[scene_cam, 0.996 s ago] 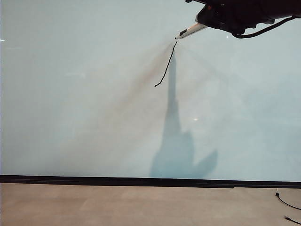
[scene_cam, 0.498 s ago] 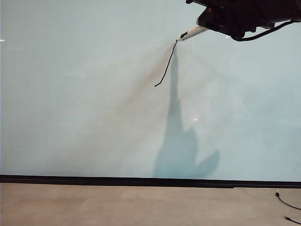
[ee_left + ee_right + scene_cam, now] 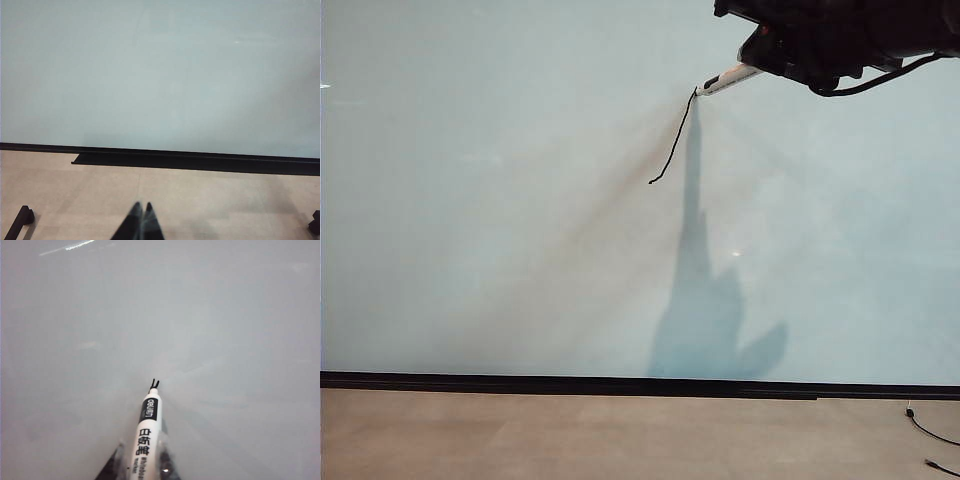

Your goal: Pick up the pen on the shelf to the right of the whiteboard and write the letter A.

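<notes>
Pen (image 3: 728,76) tip on whiteboard (image 3: 500,220), atop the stroke (image 3: 674,140).

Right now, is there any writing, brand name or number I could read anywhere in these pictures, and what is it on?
"deli": white letters on the black band of the pen, held in the right gripper.
Three large black Chinese characters below that band: I cannot read them with certainty.
Smaller print lower on the barrel: too blurred.
Whiteboard: one slanted black stroke, no finished letter.
Left gripper: no text.

Right arm (image 3: 840,35) is a chunky matte black block with a black cable (image 3: 880,72) looping under it and a tiny red spot on the body. Both grippers, left (image 3: 141,222) and right (image 3: 142,465), have slim dark tapered fingers.
</notes>
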Available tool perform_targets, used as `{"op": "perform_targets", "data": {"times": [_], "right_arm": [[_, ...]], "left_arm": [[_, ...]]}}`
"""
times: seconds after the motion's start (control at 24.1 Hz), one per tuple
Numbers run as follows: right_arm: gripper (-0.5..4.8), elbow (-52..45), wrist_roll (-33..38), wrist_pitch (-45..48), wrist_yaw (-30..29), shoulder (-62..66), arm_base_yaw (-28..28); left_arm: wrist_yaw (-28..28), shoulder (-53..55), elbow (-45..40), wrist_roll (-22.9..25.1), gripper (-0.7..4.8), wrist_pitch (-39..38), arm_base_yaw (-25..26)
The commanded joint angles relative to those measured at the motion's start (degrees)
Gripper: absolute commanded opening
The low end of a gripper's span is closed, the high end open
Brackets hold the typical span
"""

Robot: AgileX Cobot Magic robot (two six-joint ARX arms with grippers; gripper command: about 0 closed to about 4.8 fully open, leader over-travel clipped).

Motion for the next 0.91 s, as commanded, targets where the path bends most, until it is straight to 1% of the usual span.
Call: {"op": "perform_targets", "data": {"times": [0.04, 0.46, 0.75, 0.91], "right_arm": [[-0.09, 0.28, 0.28, 1.99, 0.15, -0.02, -0.07], [-0.09, 0.26, 0.28, 2.82, 0.9, -0.04, -0.07], [-0.09, 0.22, 1.31, 1.62, 3.04, -0.04, -0.07], [-0.09, 0.15, 1.33, 0.85, 3.15, -0.04, -0.07]], "left_arm": [[0.0, 0.02, 0.15, 0.24, -0.04, 0.35, -0.02], [0.0, 0.02, 0.15, 0.24, -0.04, 0.35, -0.02], [0.0, 0.02, 0.15, 0.24, -0.04, 0.35, -0.02], [0.0, 0.02, 0.15, 0.24, -0.04, 0.35, -0.02]]}}
